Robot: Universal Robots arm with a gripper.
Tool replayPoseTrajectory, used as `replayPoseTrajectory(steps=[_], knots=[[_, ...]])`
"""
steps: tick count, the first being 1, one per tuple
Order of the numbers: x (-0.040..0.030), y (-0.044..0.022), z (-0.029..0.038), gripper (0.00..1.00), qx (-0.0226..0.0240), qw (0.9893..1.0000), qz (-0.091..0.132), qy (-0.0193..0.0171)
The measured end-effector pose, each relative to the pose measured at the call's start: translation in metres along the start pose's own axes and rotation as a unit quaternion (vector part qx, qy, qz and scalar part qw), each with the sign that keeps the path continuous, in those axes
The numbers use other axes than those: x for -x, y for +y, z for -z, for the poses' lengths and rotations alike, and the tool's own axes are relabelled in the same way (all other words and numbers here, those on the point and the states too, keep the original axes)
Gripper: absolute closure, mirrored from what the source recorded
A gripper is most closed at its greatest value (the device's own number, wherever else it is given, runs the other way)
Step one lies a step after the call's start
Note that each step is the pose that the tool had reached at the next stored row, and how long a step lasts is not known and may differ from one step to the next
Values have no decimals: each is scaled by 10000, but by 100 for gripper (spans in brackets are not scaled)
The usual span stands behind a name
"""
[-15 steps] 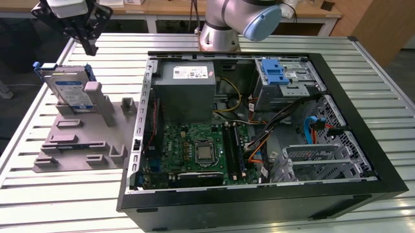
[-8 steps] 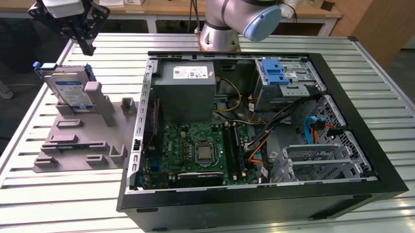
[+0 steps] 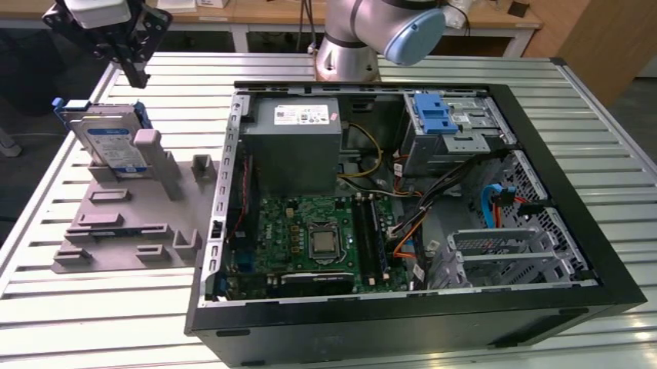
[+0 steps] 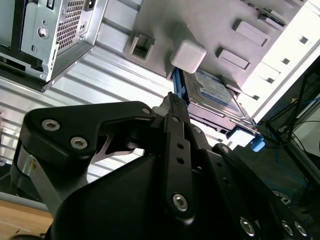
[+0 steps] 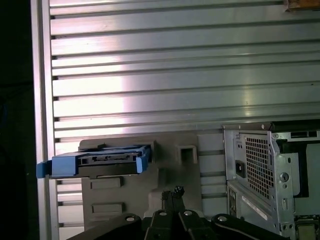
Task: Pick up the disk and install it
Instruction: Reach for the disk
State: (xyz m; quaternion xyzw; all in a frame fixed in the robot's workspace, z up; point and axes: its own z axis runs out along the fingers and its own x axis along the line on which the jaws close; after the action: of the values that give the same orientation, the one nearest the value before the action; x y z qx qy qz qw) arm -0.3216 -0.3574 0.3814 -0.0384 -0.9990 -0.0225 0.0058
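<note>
Exterior view, nearest edge first. A slatted metal table [image 3: 103,330] carries an open black computer case [image 3: 411,323] lying on its side across the centre and right of the frame. Inside it, a green motherboard [image 3: 318,238] occupies the lower middle. Behind that sits a grey metal box [image 3: 298,146] with a white sticker, and a blue plastic latch [image 3: 436,115] is in the upper right bay.

On the exterior view's left, just beside the case, lies a grey fixture plate [image 3: 123,223] with raised blocks and slots. At its far end the disk [image 3: 111,138] stands upright on edge in a slot, with the silver face and white-and-blue label toward the camera and the blue carrier framing it.

The gripper [image 3: 135,79] hangs in the upper left of the frame, directly above the disk and clear of it — no contact. Its tips point down. Its fingers [image 4: 176,130] are drawn together with nothing between them, so the hand is closed and empty. The arm's base [image 3: 349,46] rises at the top centre, beyond the case.

In both wrist views the closed gripper [image 5: 172,191] points toward the fixture plate. The disk [image 5: 100,162] appears edge-on in the first wrist view and label-side [image 4: 215,90] in the second — seated in the fixture in each.
</note>
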Motion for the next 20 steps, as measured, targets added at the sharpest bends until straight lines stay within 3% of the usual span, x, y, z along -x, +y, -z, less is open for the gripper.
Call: replayPoseTrajectory(steps=[20], knots=[[-88, -5, -3, 89, 0, 10000, 1, 0]])
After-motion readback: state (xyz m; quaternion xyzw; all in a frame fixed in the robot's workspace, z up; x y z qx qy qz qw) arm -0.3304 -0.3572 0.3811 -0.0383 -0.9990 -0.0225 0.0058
